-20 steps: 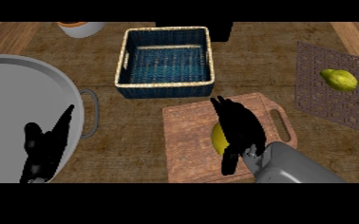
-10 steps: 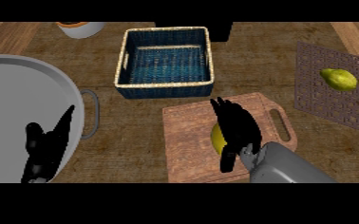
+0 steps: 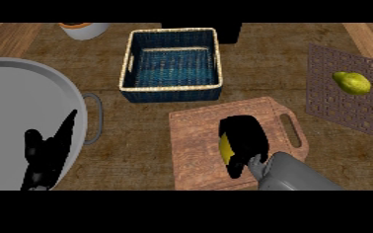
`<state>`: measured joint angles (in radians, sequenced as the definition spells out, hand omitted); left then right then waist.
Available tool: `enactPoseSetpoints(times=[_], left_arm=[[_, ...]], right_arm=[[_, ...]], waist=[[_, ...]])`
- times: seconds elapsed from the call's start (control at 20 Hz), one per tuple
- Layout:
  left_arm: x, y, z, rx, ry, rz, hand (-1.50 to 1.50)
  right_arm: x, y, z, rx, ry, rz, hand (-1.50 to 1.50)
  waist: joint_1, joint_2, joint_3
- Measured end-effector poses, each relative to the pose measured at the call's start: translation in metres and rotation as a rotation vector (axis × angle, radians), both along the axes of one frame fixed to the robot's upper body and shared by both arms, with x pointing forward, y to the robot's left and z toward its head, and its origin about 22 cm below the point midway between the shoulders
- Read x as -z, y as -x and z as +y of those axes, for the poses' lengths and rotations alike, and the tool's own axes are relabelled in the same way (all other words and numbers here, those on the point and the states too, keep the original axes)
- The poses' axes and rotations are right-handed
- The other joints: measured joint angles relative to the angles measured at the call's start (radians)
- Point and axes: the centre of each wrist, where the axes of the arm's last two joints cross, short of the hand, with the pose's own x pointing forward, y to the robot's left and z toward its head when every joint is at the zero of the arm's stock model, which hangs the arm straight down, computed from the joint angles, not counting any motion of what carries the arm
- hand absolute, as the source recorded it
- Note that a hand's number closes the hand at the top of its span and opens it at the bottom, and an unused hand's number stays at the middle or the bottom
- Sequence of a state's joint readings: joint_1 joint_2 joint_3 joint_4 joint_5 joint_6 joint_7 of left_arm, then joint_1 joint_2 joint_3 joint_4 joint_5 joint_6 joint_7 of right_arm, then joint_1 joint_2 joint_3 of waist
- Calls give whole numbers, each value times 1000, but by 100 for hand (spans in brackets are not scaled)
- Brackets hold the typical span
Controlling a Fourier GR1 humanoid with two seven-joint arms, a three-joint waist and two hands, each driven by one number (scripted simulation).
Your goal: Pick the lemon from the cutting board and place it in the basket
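The yellow lemon lies on the wooden cutting board at lower centre, mostly hidden. My right hand covers it from the right, fingers curled over its top and side, so only the lemon's left edge shows. The blue woven basket with a pale rim stands just beyond the board, with nothing in it. My left hand rests open at the lower left, over the grey pot, far from the board.
A large grey pot with a side handle fills the left. A yellow-green fruit lies on a brown mat at the right. A white cup and a dark object stand at the back.
My right hand's fingers, stretched out past the lemon before, have curled down round it. The lemon stays on the board. The left hand has not moved.
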<state>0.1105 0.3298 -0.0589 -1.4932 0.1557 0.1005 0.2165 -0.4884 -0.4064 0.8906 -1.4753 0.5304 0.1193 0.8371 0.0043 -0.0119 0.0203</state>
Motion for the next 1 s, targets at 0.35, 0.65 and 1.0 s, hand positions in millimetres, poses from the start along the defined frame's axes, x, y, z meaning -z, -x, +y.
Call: enactPoseSetpoints(times=[0.35,0.65,1.0], left_arm=[[-3,-1,-1,5,-8,5,0],[-7,-14,-13,70,-7,-20,0],[-8,-23,-20,107,-2,-13,0]], right_arm=[[0,1,29,-31,15,-36,150],[-30,17,116,-76,-26,-118,150],[-85,9,142,-30,-255,-299,150]], waist=[[4,2,-3],[69,10,-11],[104,11,-11]])
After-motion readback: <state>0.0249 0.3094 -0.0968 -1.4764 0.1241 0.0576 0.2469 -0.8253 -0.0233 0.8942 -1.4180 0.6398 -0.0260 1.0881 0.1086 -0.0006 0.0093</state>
